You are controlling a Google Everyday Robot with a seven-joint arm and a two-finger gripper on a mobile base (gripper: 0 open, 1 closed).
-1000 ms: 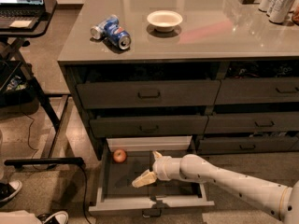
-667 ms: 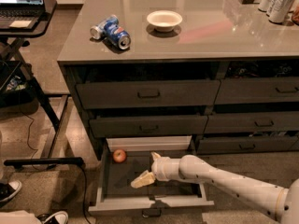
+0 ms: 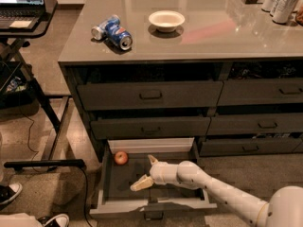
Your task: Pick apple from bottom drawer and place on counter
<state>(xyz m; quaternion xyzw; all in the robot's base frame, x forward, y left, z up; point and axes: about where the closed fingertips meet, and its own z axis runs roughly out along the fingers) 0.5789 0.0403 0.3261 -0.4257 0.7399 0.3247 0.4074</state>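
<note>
The bottom drawer point(image 3: 111, 193) of the left stack is pulled open, showing its dark floor and pale back panel. The apple point(image 3: 121, 157), small and red-orange, lies in the drawer's back left corner. My gripper point(image 3: 145, 170) is inside the drawer, to the right of and in front of the apple, not touching it. Its two pale fingers are spread apart and hold nothing. The white arm reaches in from the lower right. The counter point(image 3: 213, 37) is the glossy grey-brown top above.
On the counter lie two blue soda cans point(image 3: 112, 30) on their sides, a white bowl point(image 3: 166, 21), and several cans point(image 3: 280, 1) at the far right. A black desk with a laptop point(image 3: 21, 4) stands left. Shoes point(image 3: 10, 193) are at lower left.
The gripper and arm have moved lower; the apple stays in the drawer's back left corner.
</note>
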